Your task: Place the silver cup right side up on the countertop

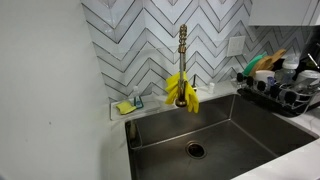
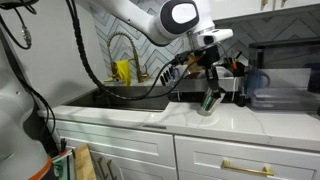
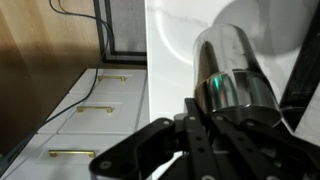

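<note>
The silver cup (image 2: 208,102) hangs tilted just above the white countertop (image 2: 190,122), to the right of the sink. My gripper (image 2: 209,88) comes down on it from above and is shut on it. In the wrist view the shiny cup (image 3: 228,62) fills the middle, with the black fingers (image 3: 165,140) clamped at its near end around my gripper (image 3: 225,108). Pale countertop (image 3: 175,35) lies beyond it. Whether the cup touches the counter is not clear. The arm and the cup are out of the exterior view that faces the sink.
A steel sink (image 1: 200,135) with a faucet and yellow gloves (image 1: 182,90) lies left of the cup. A black dish rack (image 1: 280,92) with dishes stands behind. A dark appliance (image 2: 275,85) sits right of the gripper. Cabinet drawers (image 3: 95,112) run below the counter edge.
</note>
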Motion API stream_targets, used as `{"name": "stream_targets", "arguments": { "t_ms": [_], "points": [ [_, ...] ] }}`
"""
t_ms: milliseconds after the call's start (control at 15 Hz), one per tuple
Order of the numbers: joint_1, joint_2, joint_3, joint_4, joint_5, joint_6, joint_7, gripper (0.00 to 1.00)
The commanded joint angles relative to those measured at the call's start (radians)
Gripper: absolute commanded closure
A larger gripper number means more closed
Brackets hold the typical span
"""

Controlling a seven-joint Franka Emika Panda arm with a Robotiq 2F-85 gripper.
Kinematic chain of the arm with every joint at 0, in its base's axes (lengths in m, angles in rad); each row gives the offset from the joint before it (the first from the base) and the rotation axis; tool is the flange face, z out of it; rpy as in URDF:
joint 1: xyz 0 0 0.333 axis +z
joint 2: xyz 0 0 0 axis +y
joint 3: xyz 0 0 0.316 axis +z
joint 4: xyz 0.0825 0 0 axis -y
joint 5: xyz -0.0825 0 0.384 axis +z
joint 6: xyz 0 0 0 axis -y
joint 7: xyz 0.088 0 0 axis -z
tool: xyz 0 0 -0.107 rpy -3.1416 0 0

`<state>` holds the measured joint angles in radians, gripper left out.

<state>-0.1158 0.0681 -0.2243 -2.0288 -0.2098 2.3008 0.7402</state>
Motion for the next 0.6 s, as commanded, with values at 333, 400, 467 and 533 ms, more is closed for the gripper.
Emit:
{"name": "stream_targets", "arguments": {
  "t_ms": [333, 400, 467, 533],
  "points": [
    [-0.016, -0.144, 0.053, -0.256, -0.270, 0.212, 0.214, 0.98],
    [-0.018, -0.152, 0.060, -0.272, -0.292, 0.223, 0.234, 0.98],
    [-0.020, -0.159, 0.066, -0.289, -0.316, 0.239, 0.255, 0.98],
    [-0.024, -0.164, 0.072, -0.303, -0.346, 0.255, 0.277, 0.98]
  ]
}}
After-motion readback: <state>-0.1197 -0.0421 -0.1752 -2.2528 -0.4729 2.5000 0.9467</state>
